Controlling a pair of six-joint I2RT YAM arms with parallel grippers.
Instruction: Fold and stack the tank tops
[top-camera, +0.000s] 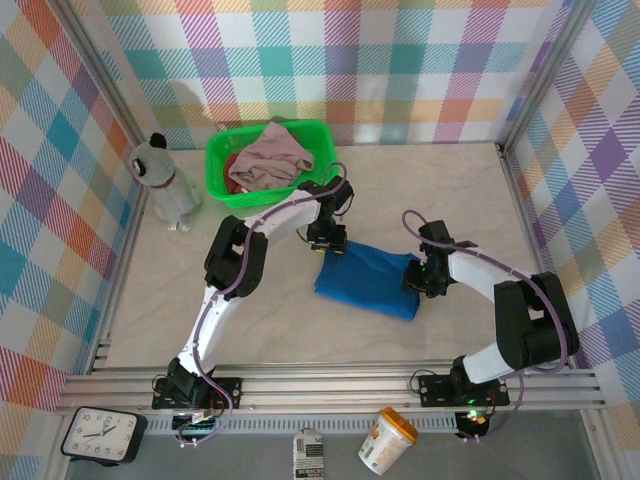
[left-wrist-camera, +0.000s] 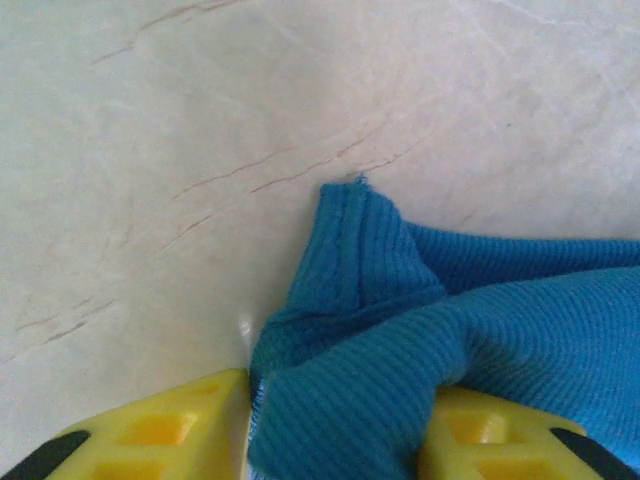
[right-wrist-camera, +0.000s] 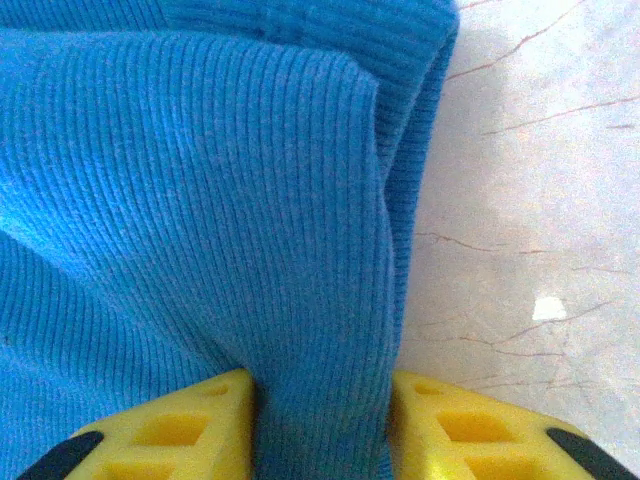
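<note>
The left gripper (left-wrist-camera: 335, 425) has a bunched corner of the blue tank top (top-camera: 365, 280) between its part-open yellow jaws. The right gripper (right-wrist-camera: 322, 420) is part open around a fold at the opposite edge of the same top. The top lies folded in the middle of the pale marbled table (top-camera: 150, 300). At the far side, a green basket (top-camera: 216, 160) holds the mauve-pink tank top (top-camera: 270, 158), with the dark red tank top (top-camera: 231, 166) peeking out beside it.

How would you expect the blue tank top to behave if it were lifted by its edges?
Probably floppy: the blue tank top bunches into soft folds at the left gripper. Likely light, being thin ribbed knit. It may hold rather than slip, given its ribbing.
</note>
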